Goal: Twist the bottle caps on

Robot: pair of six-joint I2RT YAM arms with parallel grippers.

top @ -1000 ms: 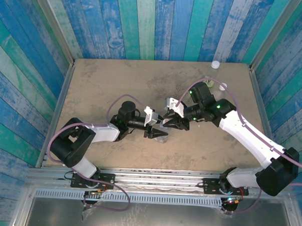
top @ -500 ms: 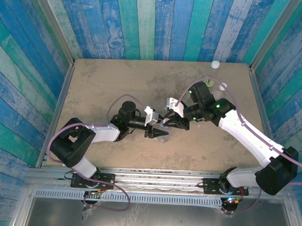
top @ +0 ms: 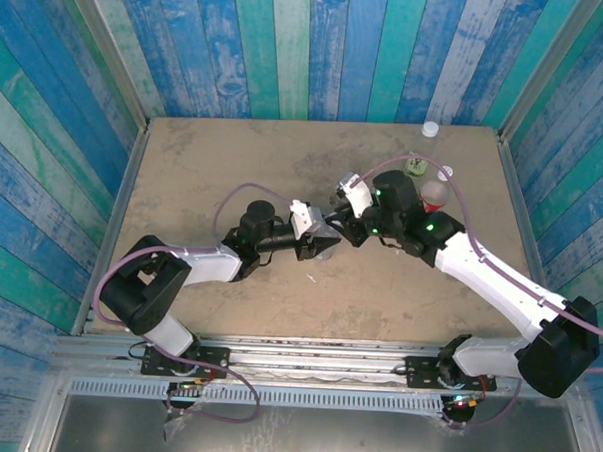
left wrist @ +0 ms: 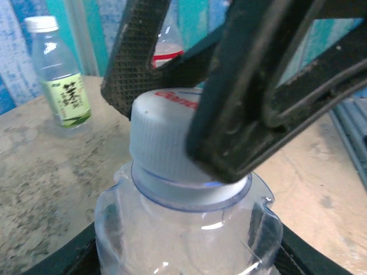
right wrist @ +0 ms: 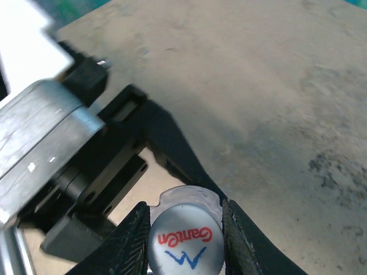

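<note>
- A plain bottle (left wrist: pixel 183 229) of clear plastic with no label stands near the middle of a tan, scuffed surface (top: pixel 214 172), between two robot arms.
- The left gripper (top: pixel 319 243) reaches the plain bottle from its left. Its jaws are closed on the bottle's body, one black jaw on each side, high up.
- A white ribbed cap (left wrist: pixel 160 132) sits on the plain bottle's neck. Red lettering and a blue mark are printed on its flat top.
- The right gripper (right wrist: pixel 186 226) comes to the plain bottle from its right and from above. Its jaws are closed on the cap, with one textured black finger (right wrist: pixel 133 240) pressed against each side of it.
- A green-labelled bottle (left wrist: pixel 60 80) stands upright well beyond the plain bottle, to the back right, with a white cap on top.
- A red-labelled bottle (top: pixel 435 197) stands just in front of the green-labelled bottle, also well to the right of the plain bottle and partly hidden by the right arm.
</note>
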